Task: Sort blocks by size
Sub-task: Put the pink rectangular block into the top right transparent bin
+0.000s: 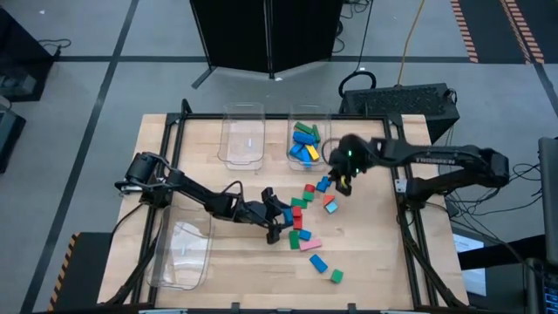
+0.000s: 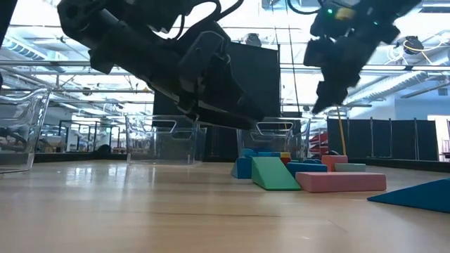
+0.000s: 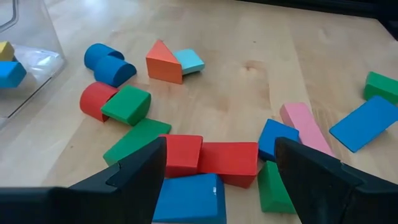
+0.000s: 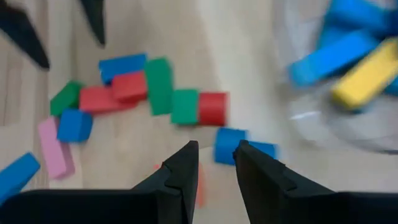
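I see the loose blocks point(image 1: 301, 218) strewn across the middle of the table point(image 1: 375, 253), running from near the right bin down toward the front edge, with a pink block point(image 1: 311, 245) and a blue block point(image 1: 318, 262) lying lower in the scatter.

Three clear bins sit around them. The right bin point(image 1: 308, 142) at the back already holds blue, green and yellow blocks. The middle bin point(image 1: 243, 137) beside it and the front-left bin point(image 1: 182, 253) show no blocks that I can make out.

The left gripper point(image 1: 281, 214) sits low at the left edge of the pile, fingers spread wide and holding nothing. Its wrist view shows a blue block point(image 3: 188, 198) between the fingers and two red blocks point(image 3: 211, 158) just beyond.

The right gripper point(image 1: 342, 183) hangs above the table between the right bin and the pile. Its wrist view shows the fingers point(image 4: 180, 177) drawn close with a narrow gap; whether something is pinched there I cannot tell. Blue blocks point(image 4: 231, 145) lie below.

The low view alone shows the right gripper clear of the tabletop, and a green wedge point(image 2: 274, 174) standing just left of the pink block.
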